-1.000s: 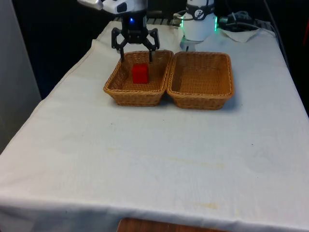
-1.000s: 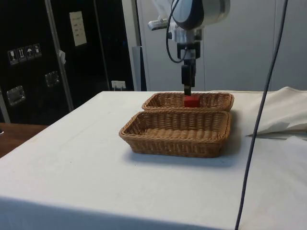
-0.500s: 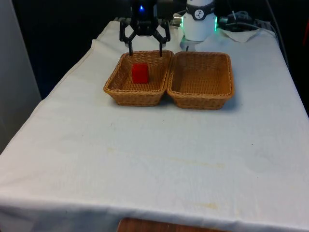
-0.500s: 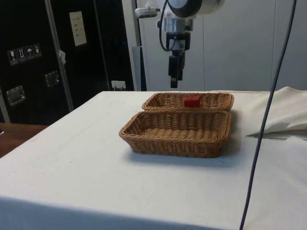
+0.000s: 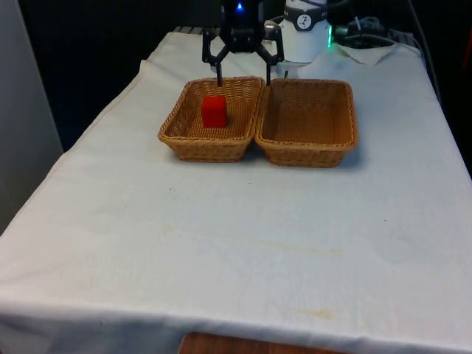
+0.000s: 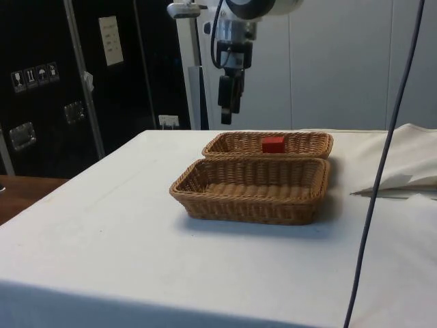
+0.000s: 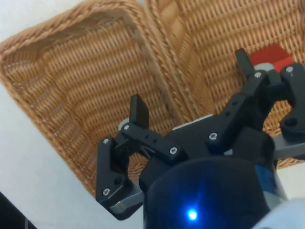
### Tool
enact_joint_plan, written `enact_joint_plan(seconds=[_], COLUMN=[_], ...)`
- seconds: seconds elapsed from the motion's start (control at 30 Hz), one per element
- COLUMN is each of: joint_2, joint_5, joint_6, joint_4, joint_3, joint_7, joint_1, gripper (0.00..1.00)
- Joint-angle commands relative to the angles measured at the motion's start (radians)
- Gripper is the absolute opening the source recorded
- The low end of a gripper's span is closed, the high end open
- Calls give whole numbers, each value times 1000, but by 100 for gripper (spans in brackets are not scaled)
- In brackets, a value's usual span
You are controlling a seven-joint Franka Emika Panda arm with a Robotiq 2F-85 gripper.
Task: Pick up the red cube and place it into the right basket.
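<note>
the red cube (image 5: 214,111) sits in the basket on the front view's left (image 5: 177,129), other basket (image 5: 346,125) alongside on the tabletop. jaws (image 5: 243,71) hang wide open and empty, above the baskets' near halves, cube lying below and toward the front view's left.

You've got a black two-finger gripper (image 5: 243,72) w/ angular linkage arms, silver screw heads at each pivot, visible in the wrist view (image 7: 190,86). Fingers (image 7: 138,110) are flat black pads on slim bars. Gripper body is rounded, glossy black w/ a grey plate underneath. In the side view (image 6: 226,109) the arm (image 6: 249,7) above is white, w/ a black cable looping alongside the wrist.
</note>
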Motion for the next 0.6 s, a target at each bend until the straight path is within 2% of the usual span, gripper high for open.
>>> enact_joint_plan(seconds=[0.0,0.03,0.07,0.3,0.33,0.37,0.57], joint_2=[9,0,8,14,3,16,37], joint_5=[-18,0,-18,-11,0,-9,-4], joint_6=[-5,0,-6,-30,-24,-33,-55], joint_4=[9,0,12,41,32,46,76], joint_3=[3,0,9,55,54,60,88], joint_7=[27,0,33,73,55,78,114], joint_1=[6,0,7,10,5,9,10], gripper=[100,100,100,100,100,100,100])
